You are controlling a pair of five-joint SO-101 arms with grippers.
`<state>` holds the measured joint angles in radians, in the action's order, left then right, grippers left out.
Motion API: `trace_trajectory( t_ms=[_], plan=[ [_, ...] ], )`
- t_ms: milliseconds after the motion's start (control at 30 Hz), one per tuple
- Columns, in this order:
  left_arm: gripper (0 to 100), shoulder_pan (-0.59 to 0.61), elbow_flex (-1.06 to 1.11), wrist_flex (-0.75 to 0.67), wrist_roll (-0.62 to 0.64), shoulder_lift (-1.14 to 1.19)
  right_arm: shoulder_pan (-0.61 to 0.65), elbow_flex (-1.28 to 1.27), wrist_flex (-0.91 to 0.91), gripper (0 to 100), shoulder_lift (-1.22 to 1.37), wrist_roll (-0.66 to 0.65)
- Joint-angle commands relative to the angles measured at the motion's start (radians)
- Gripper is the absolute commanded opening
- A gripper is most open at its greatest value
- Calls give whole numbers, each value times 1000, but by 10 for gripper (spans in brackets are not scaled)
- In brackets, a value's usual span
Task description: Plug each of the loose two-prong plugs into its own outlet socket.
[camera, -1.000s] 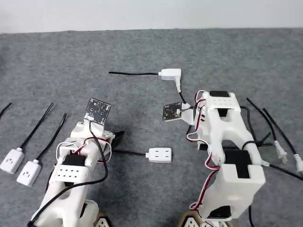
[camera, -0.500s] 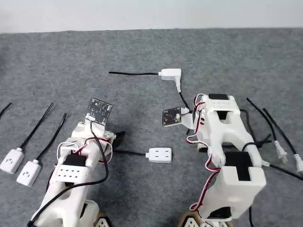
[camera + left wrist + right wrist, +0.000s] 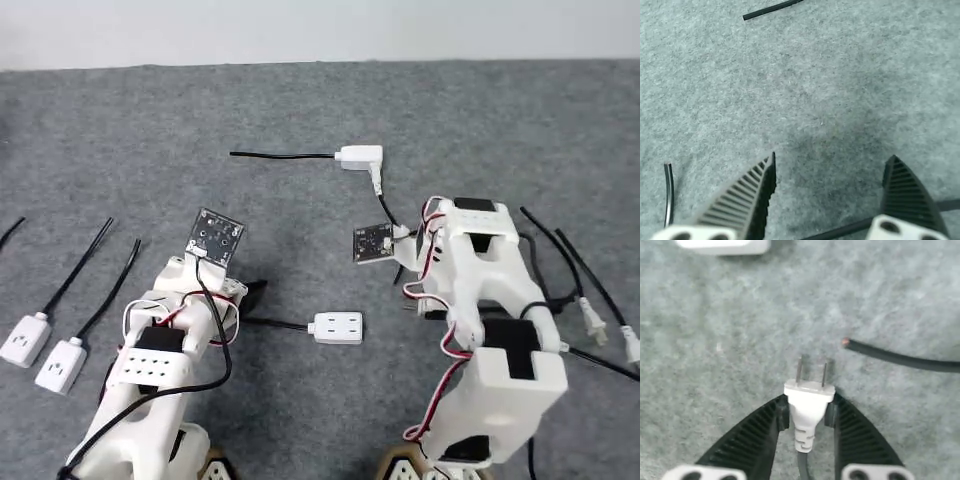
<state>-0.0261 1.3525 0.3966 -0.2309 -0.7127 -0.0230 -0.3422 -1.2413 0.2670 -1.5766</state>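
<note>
Starting at the table's (image 3: 120, 130) left edge, I have one outlet socket (image 3: 22, 340) and a second socket (image 3: 60, 365) lying side by side, their black cords trailing away toward the far side.

Next comes my left arm (image 3: 160, 350), near the front edge. Its wrist camera shows the left gripper (image 3: 831, 159) spread wide with nothing between the two fingers, only bare grey surface. A thin black cord (image 3: 850, 227) runs across close under the fingertips.

Toward the middle of the table lies the middle socket (image 3: 337, 327), face up, with its cord leading off toward the left arm. Farther back sits the far socket (image 3: 358, 155), its cord running left. A white piece joins it at an angle on the near side, and I cannot tell how firmly it is seated.

On my right arm (image 3: 485, 300), the right gripper (image 3: 808, 407) is closed around a white two-prong plug (image 3: 810, 390), one finger on each flank of the body and the prongs pointing away from the wrist. A cut cord end (image 3: 847, 343) lies just beside the prongs.

Near the right edge lie a loose plug (image 3: 593, 322) and another plug (image 3: 631, 349), well apart from either gripper.
</note>
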Motion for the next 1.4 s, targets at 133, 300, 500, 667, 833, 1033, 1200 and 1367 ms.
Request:
trace_trajectory(
  t_ms=[133,300,500,667,833,1033,1200,1367],
  plan=[
    [327,-5,-15,-29,-6,-2,38,-41,16,9,1,25],
    [327,-20,-12,-28,-5,-8,38,-31,18,8,-8,29],
    [327,-153,-12,-21,-3,-11,127,-3,-148,9,-222,126],
    [328,-298,-54,15,215,-81,245,-3,-328,9,-446,181],
    [328,-362,-147,261,313,-368,282,-8,-383,9,-584,233],
    [265,-436,21,364,446,-802,292,-6,-372,9,-661,351],
    [217,-431,217,364,539,-1119,329,-11,-355,9,-722,422],
    [218,-414,246,288,577,-1056,394,-25,-364,9,-786,494]
  ],
)
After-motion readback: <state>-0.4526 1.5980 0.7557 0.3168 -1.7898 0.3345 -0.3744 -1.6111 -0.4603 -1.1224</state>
